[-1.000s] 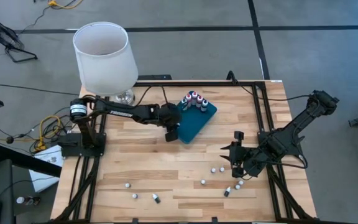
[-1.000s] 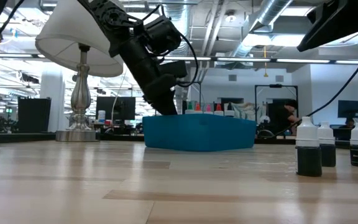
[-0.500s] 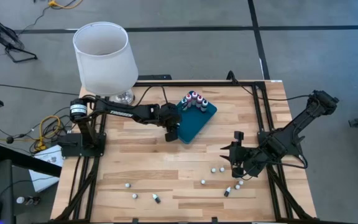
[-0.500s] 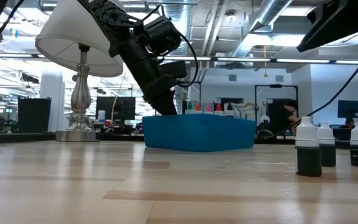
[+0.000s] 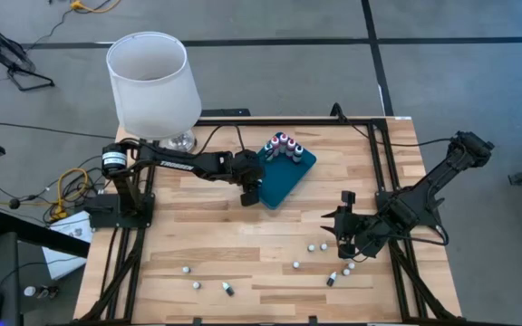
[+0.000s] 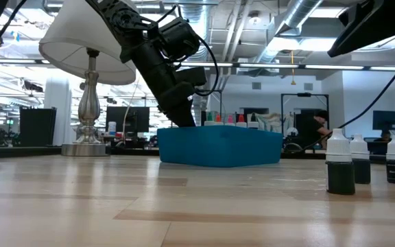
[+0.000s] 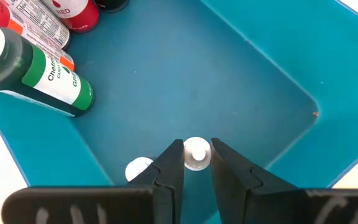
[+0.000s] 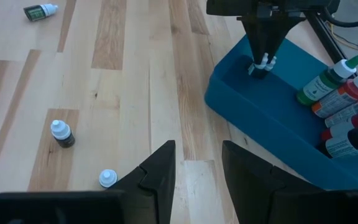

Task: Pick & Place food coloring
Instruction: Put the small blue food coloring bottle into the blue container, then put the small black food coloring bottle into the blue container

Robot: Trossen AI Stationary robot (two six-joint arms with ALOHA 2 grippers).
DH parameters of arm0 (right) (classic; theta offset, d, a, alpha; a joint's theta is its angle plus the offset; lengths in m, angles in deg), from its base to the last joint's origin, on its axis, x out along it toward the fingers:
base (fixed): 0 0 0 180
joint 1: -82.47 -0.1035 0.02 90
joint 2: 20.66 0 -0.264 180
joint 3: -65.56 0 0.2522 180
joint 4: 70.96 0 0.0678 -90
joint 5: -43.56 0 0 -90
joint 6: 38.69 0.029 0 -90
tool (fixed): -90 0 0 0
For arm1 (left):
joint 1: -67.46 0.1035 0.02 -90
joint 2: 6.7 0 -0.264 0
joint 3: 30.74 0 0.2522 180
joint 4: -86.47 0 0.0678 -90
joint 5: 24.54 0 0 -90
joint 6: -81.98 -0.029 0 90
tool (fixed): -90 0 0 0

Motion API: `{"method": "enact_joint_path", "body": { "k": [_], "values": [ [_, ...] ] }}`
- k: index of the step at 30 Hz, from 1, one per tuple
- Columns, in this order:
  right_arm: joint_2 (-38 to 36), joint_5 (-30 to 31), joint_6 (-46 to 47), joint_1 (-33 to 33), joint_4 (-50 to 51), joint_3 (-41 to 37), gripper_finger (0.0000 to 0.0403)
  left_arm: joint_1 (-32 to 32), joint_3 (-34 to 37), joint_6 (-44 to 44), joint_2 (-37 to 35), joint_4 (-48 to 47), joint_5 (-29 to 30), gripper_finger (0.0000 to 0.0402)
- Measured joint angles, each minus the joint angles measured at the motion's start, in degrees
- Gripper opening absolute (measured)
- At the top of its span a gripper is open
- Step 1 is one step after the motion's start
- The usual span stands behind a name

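A teal tray (image 5: 286,179) lies at the table's far middle, with several red, green and dark food coloring bottles (image 5: 284,145) grouped at its far end (image 7: 42,71). My left gripper (image 5: 251,192) reaches slanting down into the tray's near-left end (image 8: 261,62) and is shut on one small white-capped bottle (image 7: 196,154). A second white cap (image 7: 138,168) stands right beside it. My right gripper (image 8: 197,163) hovers open over the wood at the right (image 5: 333,223), with nothing between its fingers. My left gripper pinches the small bottle's white cap (image 7: 196,163) between its two fingertips (image 7: 169,171). The fingers come slanting down from the table's left side. The bottle stands upright inside the tray's end; its body is hidden under the cap, and whether its base rests on the tray floor I cannot tell.
Several loose bottles are scattered over the near half of the table (image 5: 227,289) (image 5: 312,246) (image 5: 331,279), three of them showing up close in the low view (image 6: 340,168). Two lie on their sides (image 8: 40,10). A white-shaded lamp (image 5: 152,86) stands at the far left corner.
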Motion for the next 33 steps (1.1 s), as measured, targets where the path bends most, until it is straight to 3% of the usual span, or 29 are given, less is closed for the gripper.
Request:
{"method": "enact_joint_path", "body": {
  "k": [21, 33],
  "values": [
    [0.00, 0.00, 0.00, 0.00, -0.01, 0.00, 0.0121, -0.02, 0.00, 0.00, -0.02, -0.02, 0.55, 0.0056],
    [0.00, 0.00, 0.00, 0.00, 0.00, 0.00, 0.0121, -0.04, 0.00, 0.04, -0.02, -0.02, 0.57, 0.0124]
  ]
}}
